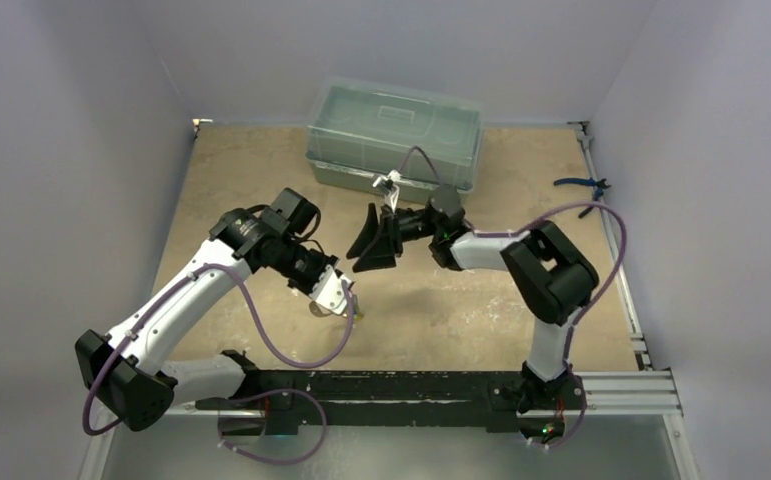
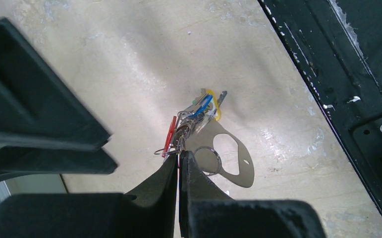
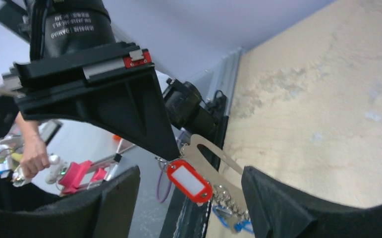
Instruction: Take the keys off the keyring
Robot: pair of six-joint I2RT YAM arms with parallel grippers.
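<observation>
The left claw (image 2: pixel 180 161) grips the keyring (image 3: pixel 213 171) shut, with the keys (image 2: pixel 196 111) apparently all attached. The right claw (image 1: pixel 369 243) gapes wide and empty, so every removal remains.

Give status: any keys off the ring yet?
None off yet. Done: left gripper is shut on the keys, bunch hanging from it. In hand: right gripper, open, faces the red tag and bottle opener. Left: every key; red, blue and yellow hang together.

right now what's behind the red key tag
The grey flat bottle opener is behind the red key tag. A blue key tag shows below, mostly clear of a finger of the right gripper.
</observation>
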